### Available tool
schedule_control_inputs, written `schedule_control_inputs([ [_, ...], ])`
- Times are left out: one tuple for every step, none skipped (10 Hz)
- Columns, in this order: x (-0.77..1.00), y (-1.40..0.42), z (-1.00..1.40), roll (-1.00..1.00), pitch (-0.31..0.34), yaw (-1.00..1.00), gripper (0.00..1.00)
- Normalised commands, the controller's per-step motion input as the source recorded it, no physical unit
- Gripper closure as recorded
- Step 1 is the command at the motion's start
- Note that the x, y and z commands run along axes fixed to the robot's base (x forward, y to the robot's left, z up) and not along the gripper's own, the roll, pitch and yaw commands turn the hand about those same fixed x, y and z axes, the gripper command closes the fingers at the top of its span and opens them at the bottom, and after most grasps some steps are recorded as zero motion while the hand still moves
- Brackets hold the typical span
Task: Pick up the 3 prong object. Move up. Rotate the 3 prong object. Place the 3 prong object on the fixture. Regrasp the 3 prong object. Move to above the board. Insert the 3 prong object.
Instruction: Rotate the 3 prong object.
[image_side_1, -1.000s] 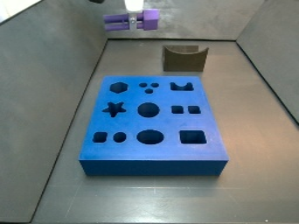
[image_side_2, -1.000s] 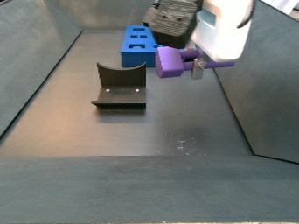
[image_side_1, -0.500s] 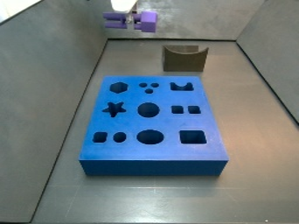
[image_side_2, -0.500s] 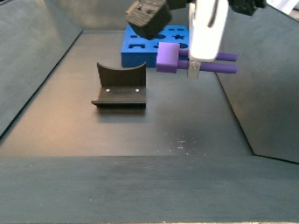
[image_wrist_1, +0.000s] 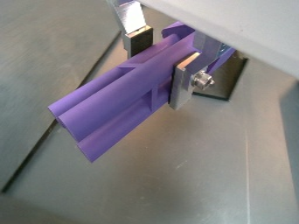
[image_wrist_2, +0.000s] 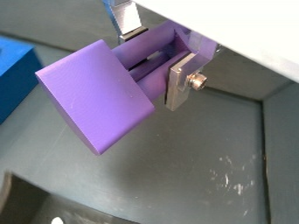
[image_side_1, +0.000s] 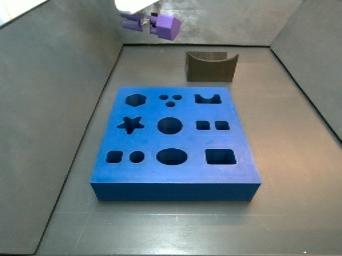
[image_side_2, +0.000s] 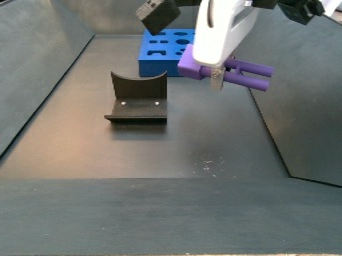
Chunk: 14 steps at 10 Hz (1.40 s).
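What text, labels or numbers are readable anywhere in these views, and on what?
None readable in any view.
3 prong object, held in the claw in the air: plain purple, no marking.
Board: shaped cutouts only, no print.
Fixture: two small pale dots on its upright face, no lettering.

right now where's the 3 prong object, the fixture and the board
3 prong object (image_side_2: 230, 71): side view, purple body, held in the raised gripper (image_side_2: 215, 74).
fixture (image_side_2: 136, 98): side view, back wall under the notch.
board (image_side_1: 150, 172): side view, bare top face.
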Motion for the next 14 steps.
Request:
schedule_control_inputs([
  [0.02, 0.02, -0.04, 0.00, -0.008, -1.00, 1.00],
  [0.02, 0.02, -0.04, 0.00, -0.008, -1.00, 1.00],
  [0.02, 0.02, -0.04, 0.00, -0.008, -1.00, 1.00],
  [0.02, 0.02, -0.04, 0.00, -0.009, -1.00, 1.00],
  [0.02, 0.02, -0.04, 0.00, -0.010, -1.00, 1.00],
  [0.02, 0.02, -0.04, 0.00, -0.010, -1.00, 1.00],
  [0.02, 0.02, -0.04, 0.00, -0.011, -1.00, 1.00],
  [0.02, 0.02, -0.04, 0.01, -0.013, -1.00, 1.00],
  [0.02, 0.02, -0.04, 0.01, -0.013, -1.00, 1.00],
  [0.02, 0.02, -0.04, 0.01, -0.015, -1.00, 1.00],
  [0.02, 0.02, -0.04, 0.01, -0.017, -1.00, 1.00],
  [0.02, 0.02, -0.04, 0.01, -0.021, -1.00, 1.00],
  [0.02, 0.02, -0.04, 0.01, -0.023, -1.00, 1.00],
  [0.02, 0.02, -0.04, 0.01, -0.024, -0.76, 1.00],
])
